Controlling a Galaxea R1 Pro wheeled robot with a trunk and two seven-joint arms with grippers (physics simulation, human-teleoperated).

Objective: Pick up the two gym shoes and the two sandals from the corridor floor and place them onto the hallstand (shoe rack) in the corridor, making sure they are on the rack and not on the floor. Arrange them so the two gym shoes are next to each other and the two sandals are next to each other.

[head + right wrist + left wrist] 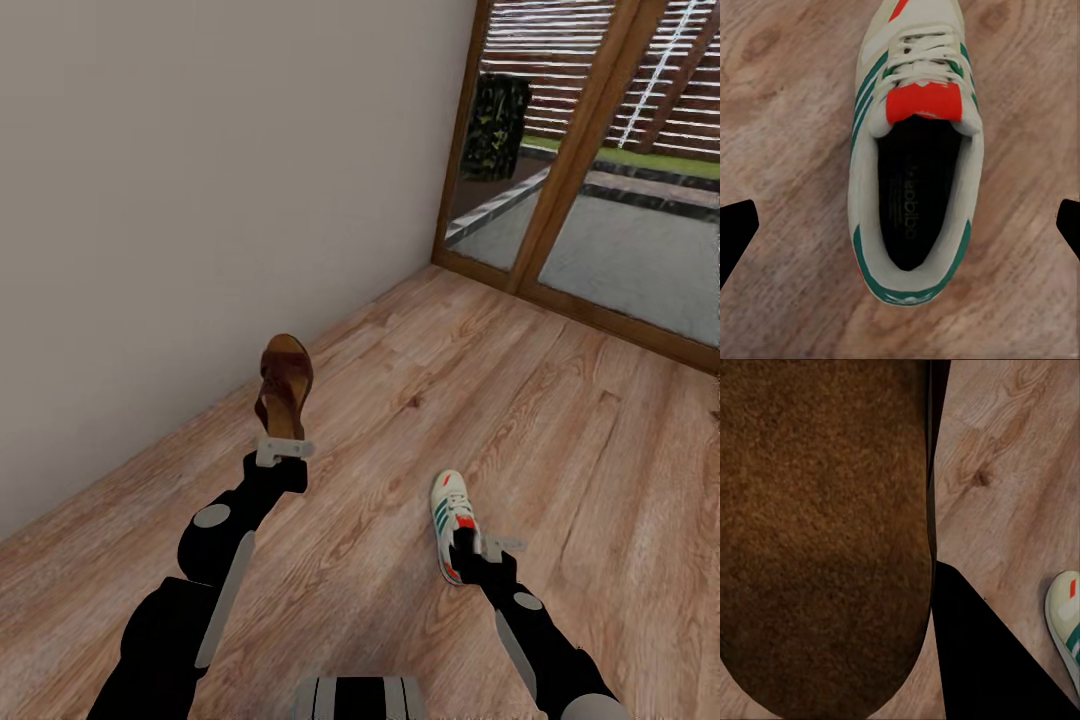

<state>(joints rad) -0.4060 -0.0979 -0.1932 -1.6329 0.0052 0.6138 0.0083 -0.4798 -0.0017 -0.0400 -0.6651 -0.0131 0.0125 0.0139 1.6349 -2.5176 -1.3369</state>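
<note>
My left gripper (pixel 284 448) is shut on a brown sandal (pixel 285 385), held upright above the corridor floor (pixel 400 400) near the wall. In the left wrist view the sandal's brown sole (pixel 825 532) fills the frame beside a dark finger (pixel 982 660). A white gym shoe (pixel 452 510) with green stripes and a red tongue label lies on the floor. My right gripper (pixel 474 547) hovers over its heel, open. In the right wrist view the shoe (pixel 916 150) lies between the two spread fingertips (pixel 735 232), untouched. The hallstand is out of view.
A plain beige wall (pixel 200 200) runs along the left. A wood-framed glass door (pixel 560 200) closes the far end, with grey paving and a hedge outside. Bare plank floor stretches to the right of the gym shoe.
</note>
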